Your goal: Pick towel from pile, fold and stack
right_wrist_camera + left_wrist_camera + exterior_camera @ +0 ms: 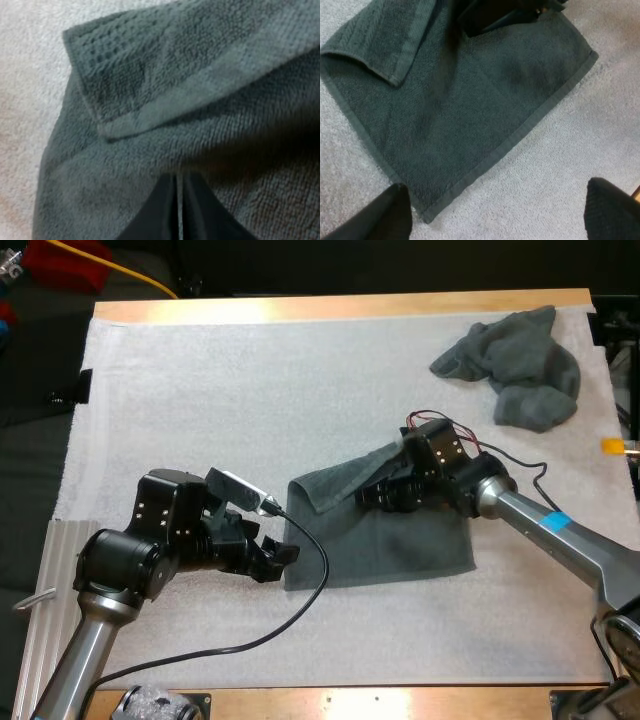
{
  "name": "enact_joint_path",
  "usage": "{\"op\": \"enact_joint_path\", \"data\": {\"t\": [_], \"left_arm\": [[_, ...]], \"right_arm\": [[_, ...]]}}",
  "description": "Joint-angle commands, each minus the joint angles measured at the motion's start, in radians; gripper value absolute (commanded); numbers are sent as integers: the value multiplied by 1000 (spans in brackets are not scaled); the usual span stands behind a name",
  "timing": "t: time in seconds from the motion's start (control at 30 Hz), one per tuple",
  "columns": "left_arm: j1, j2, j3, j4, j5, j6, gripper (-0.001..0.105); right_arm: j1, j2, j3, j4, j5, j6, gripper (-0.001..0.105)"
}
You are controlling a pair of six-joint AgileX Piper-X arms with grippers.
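A dark grey-green towel [400, 545] lies spread on the white mat [200, 390], its far left corner turned over into a flap [335, 485]. My right gripper [372, 496] rests on the towel just to the right of that flap; in the right wrist view its fingers [165, 215] are pressed together, holding nothing. My left gripper [282, 556] hovers at the towel's near left corner [427, 215] with its fingers [385, 217] wide apart and clear of the cloth. A crumpled towel [518, 365] sits at the far right.
The mat's left half and front strip are bare. A ribbed metal plate [50, 580] lies at the table's left edge beside my left arm. The crumpled towel is close to the mat's far right corner.
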Motion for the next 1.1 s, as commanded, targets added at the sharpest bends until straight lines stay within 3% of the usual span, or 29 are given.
{"op": "enact_joint_path", "data": {"t": [0.0, 1.07], "left_arm": [[-5, -8, -4, -4, -8, 0, 69], [-5, -8, -4, -4, 9, 0, 69]], "right_arm": [[0, 1, -13, -11, -1, -4, 1], [0, 166, -111, -90, 43, 74, 1]]}}
